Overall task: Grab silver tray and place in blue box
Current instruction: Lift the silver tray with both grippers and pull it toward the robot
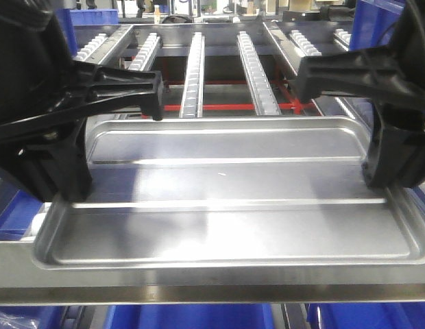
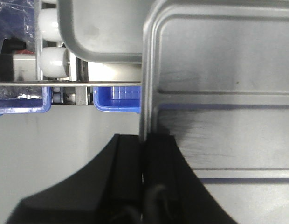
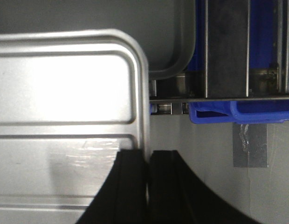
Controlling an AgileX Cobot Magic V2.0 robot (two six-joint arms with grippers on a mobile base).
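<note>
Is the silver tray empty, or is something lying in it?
Empty, where it shows. The silver tray has only its bare panel and two raised ridges; nothing lies in it.

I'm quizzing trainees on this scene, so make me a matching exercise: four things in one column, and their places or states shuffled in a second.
1 left pincer
2 right pincer
3 roller rails
4 red bar

A crossing beneath the rails
B shut on the silver tray's right rim
C beyond the tray, running away from the camera
D shut on the tray's left rim

Pairs: 1-D, 2-B, 3-C, 4-A
</note>
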